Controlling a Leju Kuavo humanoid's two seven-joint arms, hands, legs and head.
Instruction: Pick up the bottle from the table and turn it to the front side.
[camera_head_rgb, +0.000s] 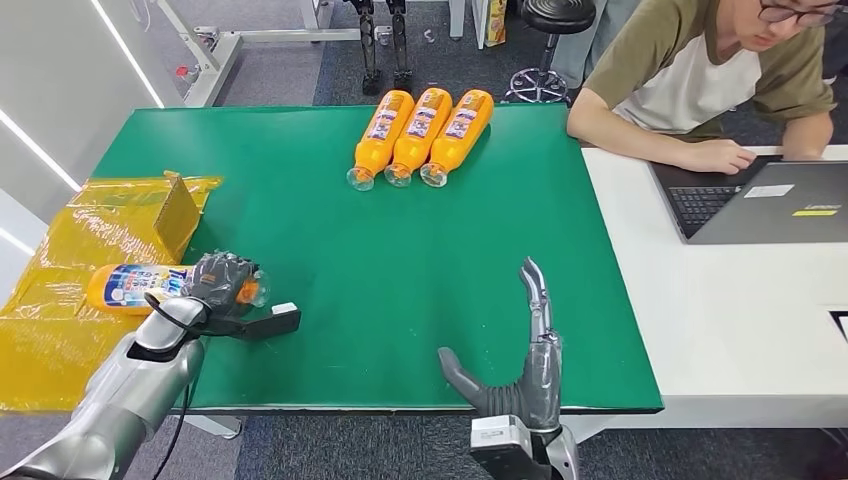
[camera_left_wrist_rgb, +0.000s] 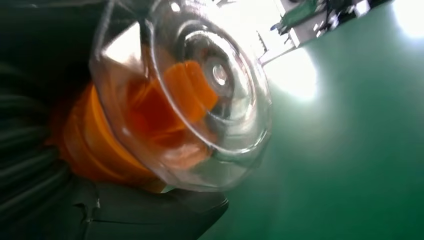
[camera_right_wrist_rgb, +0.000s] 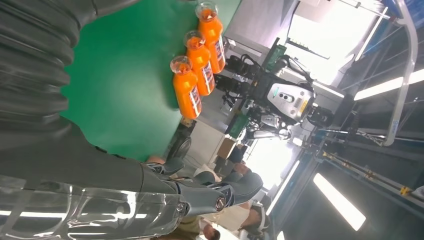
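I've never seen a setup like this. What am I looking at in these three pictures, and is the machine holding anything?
It is a humanoid robot with two silver arms. The wide picture comes from its head, looking down on a green table. The other two come from cameras at its wrists, so they look tilted. Its left hand grips an orange bottle lying at the table's left edge; the left wrist picture shows that bottle's clear cap up close. Its right hand is open, holding nothing. Three more bottles lie side by side at the far edge. A person works on a laptop nearby.
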